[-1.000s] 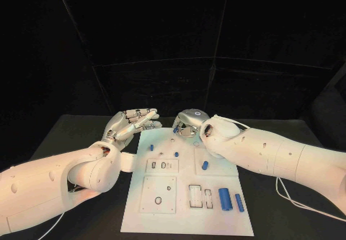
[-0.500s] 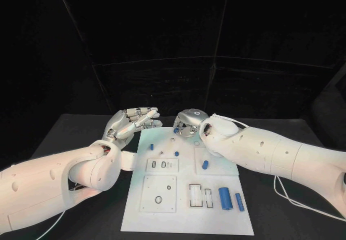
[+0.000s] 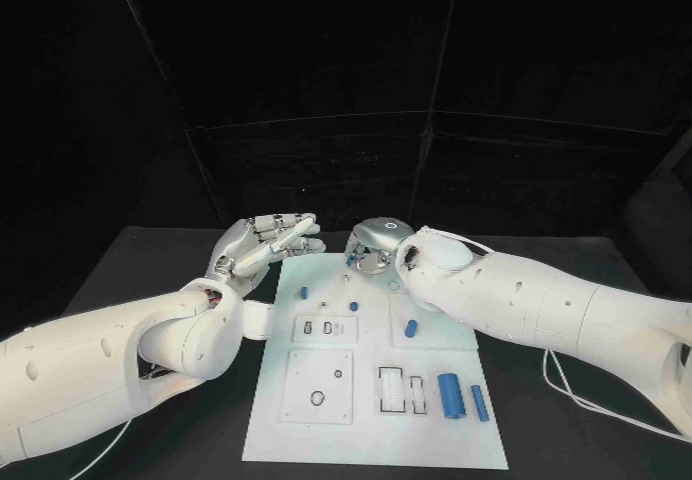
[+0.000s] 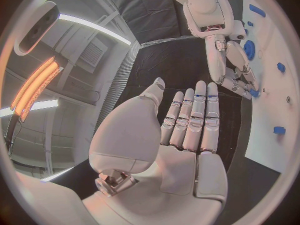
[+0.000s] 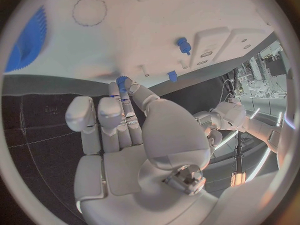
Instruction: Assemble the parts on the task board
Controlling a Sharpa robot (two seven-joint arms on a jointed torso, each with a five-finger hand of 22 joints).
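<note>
The white task board [image 3: 375,420] lies lengthwise in the middle of the table. My right hand [image 3: 378,244] hovers over its far edge and pinches a small blue part [image 3: 351,261] between thumb and fingertip. The right wrist view shows that small blue part [image 5: 122,82] at the fingertips of my right hand [image 5: 137,130], just above the board [image 5: 156,15]. My left hand [image 3: 265,241] is raised beside the board's far left corner, fingers straight and apart, holding nothing. In the left wrist view, beyond the flat palm of my left hand [image 4: 187,130], I see my right hand [image 4: 231,65].
On the board lie two short blue pegs [image 3: 303,294] [image 3: 352,307], a blue piece [image 3: 411,329] and two blue cylinders [image 3: 450,396] [image 3: 479,404] near the right front. A blue gear [image 5: 28,40] lies near the right hand. Cables [image 3: 570,385] trail on the table at the right.
My right arm has edged slightly to the left with the small part still pinched. The left hand has hardly moved.
</note>
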